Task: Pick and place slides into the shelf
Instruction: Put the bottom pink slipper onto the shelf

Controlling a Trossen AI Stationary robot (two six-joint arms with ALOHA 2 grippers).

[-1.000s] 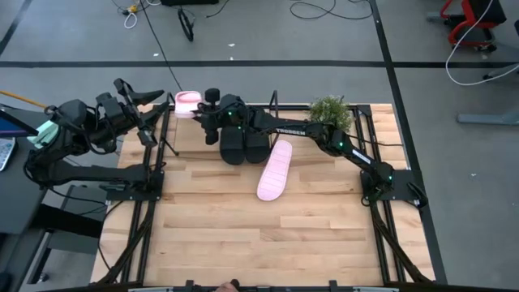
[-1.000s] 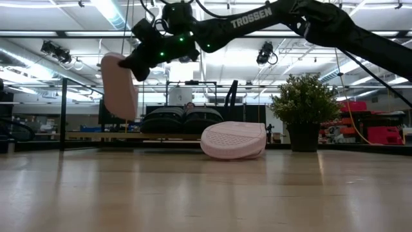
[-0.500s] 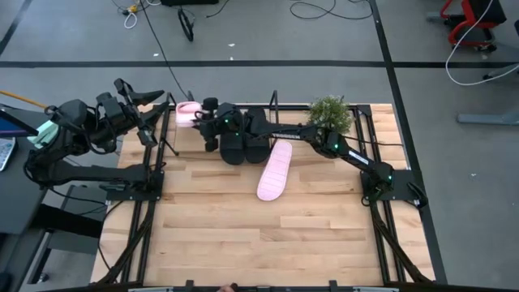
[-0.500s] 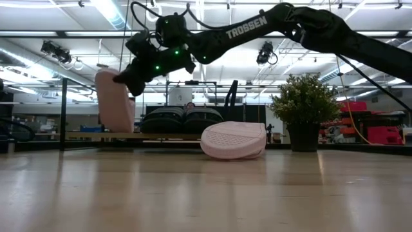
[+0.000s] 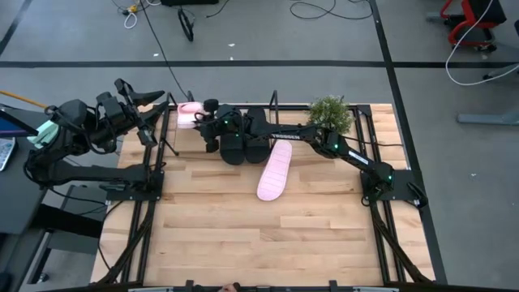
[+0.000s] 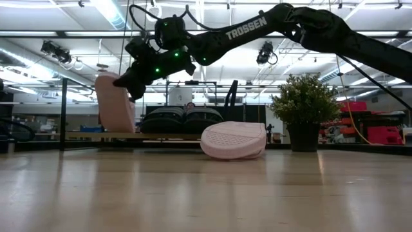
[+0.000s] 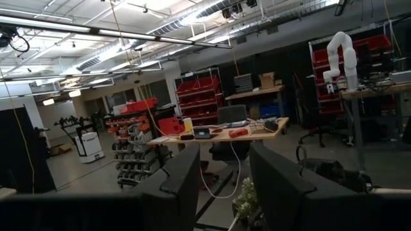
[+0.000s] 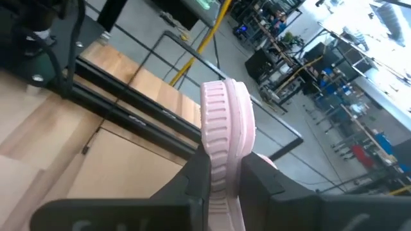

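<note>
A: Where's the pink slide [image 6: 114, 103]?
B: Pinched on edge in the right gripper [image 8: 217, 174], over the shelf [image 5: 270, 104] at the bench's far edge, beside the black pair [image 5: 242, 144].
A: And the left gripper [image 7: 221, 186]?
B: Parted, empty, off the bench's left edge

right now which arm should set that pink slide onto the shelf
Right. The right gripper is already shut on the pink slide, holding it on end at the shelf, beside the two black slides. The left gripper is parked off the table's left edge, empty and open.
</note>
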